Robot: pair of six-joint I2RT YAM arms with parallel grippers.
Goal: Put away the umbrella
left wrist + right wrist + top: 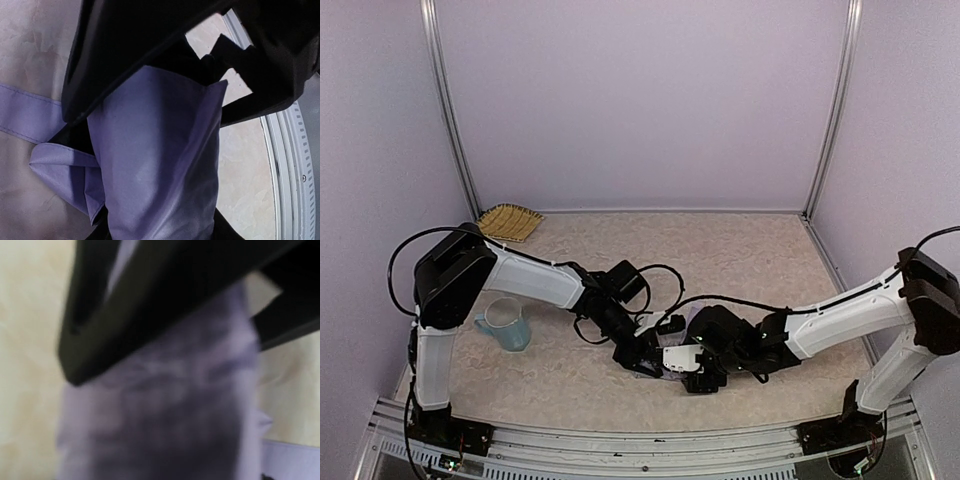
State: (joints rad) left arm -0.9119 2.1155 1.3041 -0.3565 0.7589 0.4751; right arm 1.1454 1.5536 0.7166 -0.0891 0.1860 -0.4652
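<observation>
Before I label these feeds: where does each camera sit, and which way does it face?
Top external: above and behind the bases, looking down on the beige table; the white left arm and right arm show.
Left wrist: on the left arm, looking down past its black fingers at the pale lavender fabric umbrella.
Right wrist: likewise, blurred, past its own fingers.
Shared: both wrist views show the umbrella.

- Overhead view: bright, even, diffuse light with only faint, soft shadows on the table [740, 260]; sharp from edge to edge.
- Left wrist view: the umbrella [160, 170] fabric is crisp, and the black at the top of the picture is the gripper's own fingers.
- Right wrist view: heavy blur and a yellowish cast.
</observation>
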